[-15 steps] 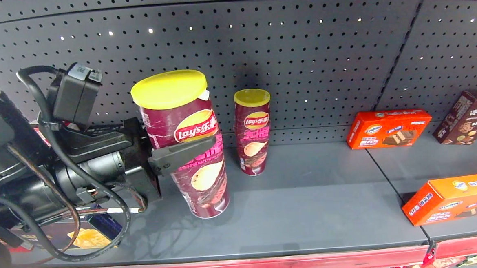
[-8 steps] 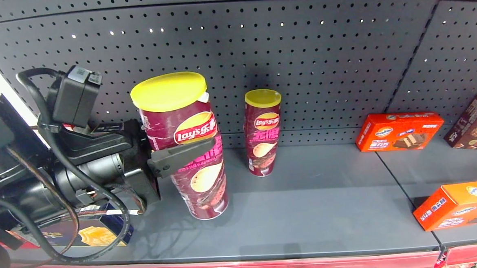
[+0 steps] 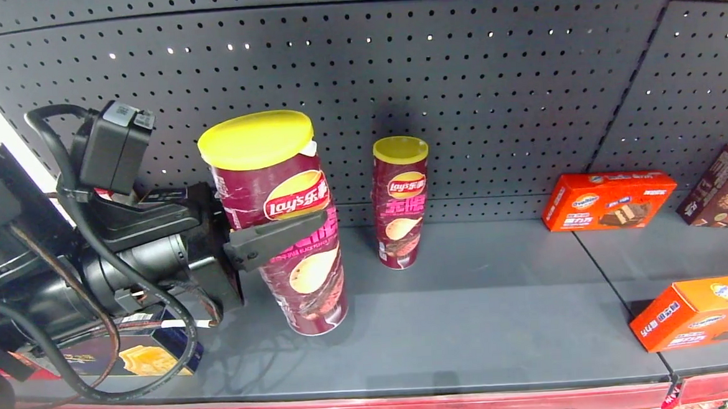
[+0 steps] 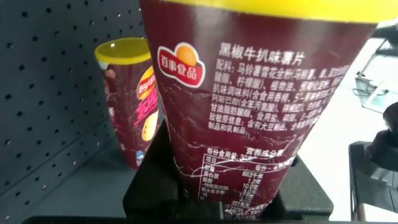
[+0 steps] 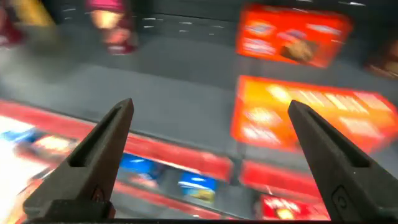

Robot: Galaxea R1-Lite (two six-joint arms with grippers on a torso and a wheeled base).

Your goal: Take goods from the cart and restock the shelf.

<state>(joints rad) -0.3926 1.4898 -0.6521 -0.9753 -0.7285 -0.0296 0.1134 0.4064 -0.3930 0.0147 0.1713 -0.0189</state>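
My left gripper (image 3: 302, 211) is shut on a tall maroon chips can (image 3: 299, 276) with a yellow lid, gripping it about halfway up. The can stands upright over the left part of the grey shelf board (image 3: 482, 323); I cannot tell whether its base touches the board. In the left wrist view the held can (image 4: 249, 106) sits close up between the fingers. A second, matching can (image 3: 401, 202) (image 4: 130, 99) stands by the pegboard, to the right of and behind the held one. My right gripper (image 5: 210, 104) is open with nothing between its fingers, out in front of the shelf's red edge (image 5: 186, 158).
Two orange boxes (image 3: 606, 198) (image 3: 700, 311) and a brown box (image 3: 721, 186) lie on the shelf's right part. A dark blue box (image 3: 135, 360) lies under my left arm. Bare board stretches between the cans and the orange boxes. The pegboard (image 3: 457, 87) closes the back.
The head view has shifted slightly, so the shelf goods sit a little further right. The gap between the held can and the back can has widened a little. The grip is unchanged.
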